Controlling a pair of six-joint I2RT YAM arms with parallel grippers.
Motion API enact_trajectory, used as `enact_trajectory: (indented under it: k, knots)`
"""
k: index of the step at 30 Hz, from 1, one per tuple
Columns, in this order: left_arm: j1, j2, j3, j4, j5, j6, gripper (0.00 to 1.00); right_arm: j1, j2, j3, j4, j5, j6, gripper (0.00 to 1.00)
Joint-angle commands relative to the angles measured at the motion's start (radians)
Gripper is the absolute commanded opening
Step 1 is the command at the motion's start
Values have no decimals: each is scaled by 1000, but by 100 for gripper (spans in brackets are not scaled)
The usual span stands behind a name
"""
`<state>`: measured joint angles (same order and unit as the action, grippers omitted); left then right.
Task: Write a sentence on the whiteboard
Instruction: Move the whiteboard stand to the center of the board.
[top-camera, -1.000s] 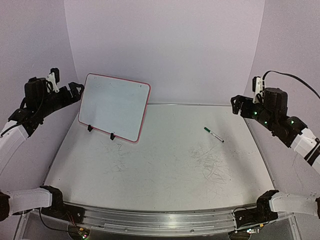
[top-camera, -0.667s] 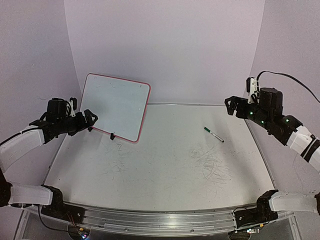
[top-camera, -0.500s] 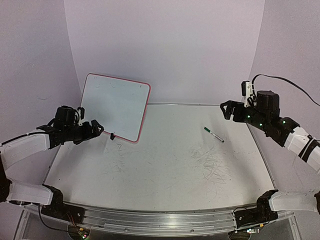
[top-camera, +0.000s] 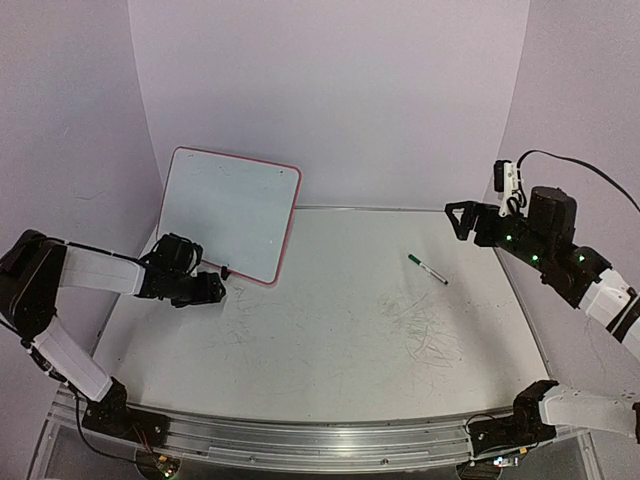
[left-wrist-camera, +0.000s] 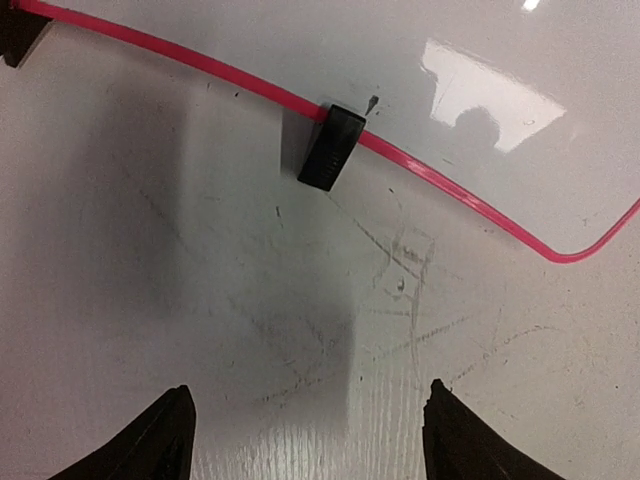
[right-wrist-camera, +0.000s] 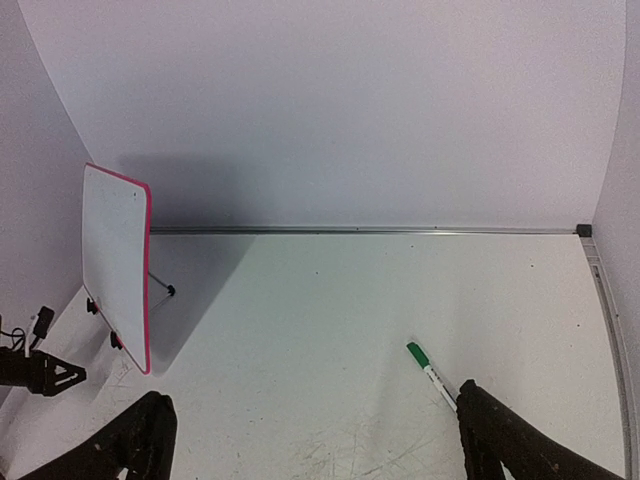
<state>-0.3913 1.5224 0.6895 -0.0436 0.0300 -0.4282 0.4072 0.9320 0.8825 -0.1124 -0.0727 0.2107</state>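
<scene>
Lilac walls curve around a white table (top-camera: 330, 390) scuffed with grey scribbles; the whiteboard (top-camera: 230, 215) stands at its far left, leaning back on black clip feet (left-wrist-camera: 331, 147), a red-pink frame around a white face that shows faint specks near the top edge. The left gripper (top-camera: 208, 288) is low over the table just in front of the board's lower edge, near one of the feet and touching neither; its fingers (left-wrist-camera: 165, 440) are spread apart with bare scratched table between them, grasping nothing. The right gripper (top-camera: 461, 218) hangs raised at the far right, well apart from the board; its jaws are spread wide and empty. A green-capped pen (top-camera: 427, 269) lies flat on the table on the right side, below that gripper and apart from both arms.
</scene>
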Motion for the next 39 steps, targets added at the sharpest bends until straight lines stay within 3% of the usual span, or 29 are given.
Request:
enact_trajectory:
  k: [1, 9, 16, 29, 39]
  knots:
    - [-5, 134, 118, 109, -20, 71, 77, 0, -1, -6, 35, 21, 18, 98]
    - [-12, 309, 215, 177, -93, 120, 68, 1, -71, -22, 30, 66, 22, 98]
    - [-17, 391, 269, 189, -103, 150, 51, 1, -81, -32, 27, 62, 31, 98]
    - [-71, 456, 312, 209, -111, 139, 25, -1, -49, -43, 43, 25, 58, 98]
    - [-161, 424, 298, 205, -165, 119, 11, 0, 10, -62, 71, 1, 78, 98]
